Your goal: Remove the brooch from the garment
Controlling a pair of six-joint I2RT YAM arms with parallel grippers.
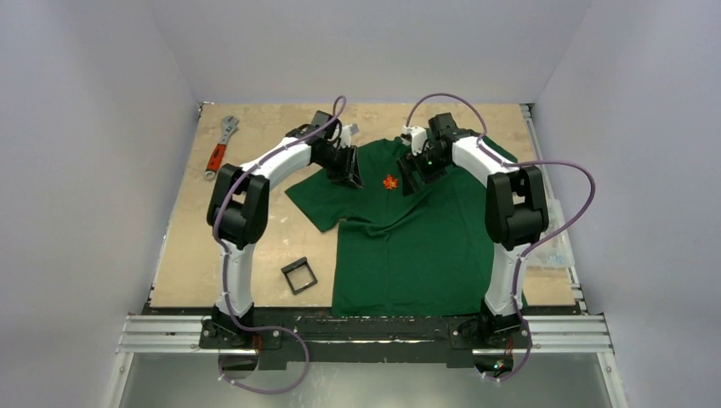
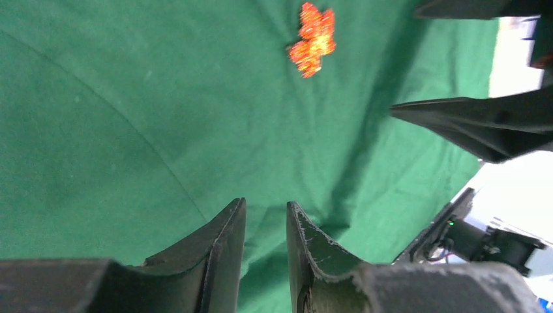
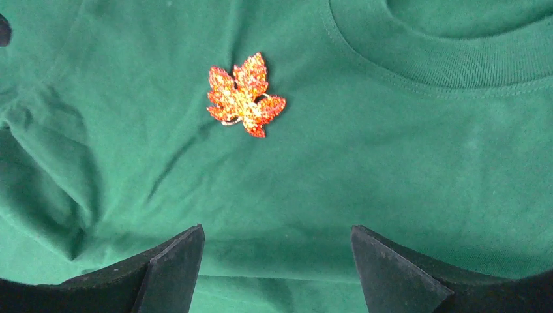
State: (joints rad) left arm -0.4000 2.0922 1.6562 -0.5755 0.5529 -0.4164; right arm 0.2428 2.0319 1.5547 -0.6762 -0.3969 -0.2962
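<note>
Garment: large dark green plain-cloth T-shirt (image 1: pixel 408 255), centre of the top view.
Left gripper (image 2: pixel 266 207): lower centre, fingers nearly together; whether they pinch cloth, cannot tell.
Right gripper (image 3: pixel 275 229): bottom edge, fingers spread wide, holding nothing.
Brooch: tiny orange-red jagged leaf ornament (image 3: pixel 244 96), on the chest, upper left; leaf outline sharp only in the right wrist view.

robotics lab test cell, prob. plain white walls (image 1: pixel 85 127) box in a plywood tabletop (image 1: pixel 191 246). left arm (image 1: pixel 241 208) & right arm (image 1: pixel 514 208) bolted to an alu rail (image 1: pixel 161 333), purple cables (image 1: pixel 442 94) trailing.
</note>
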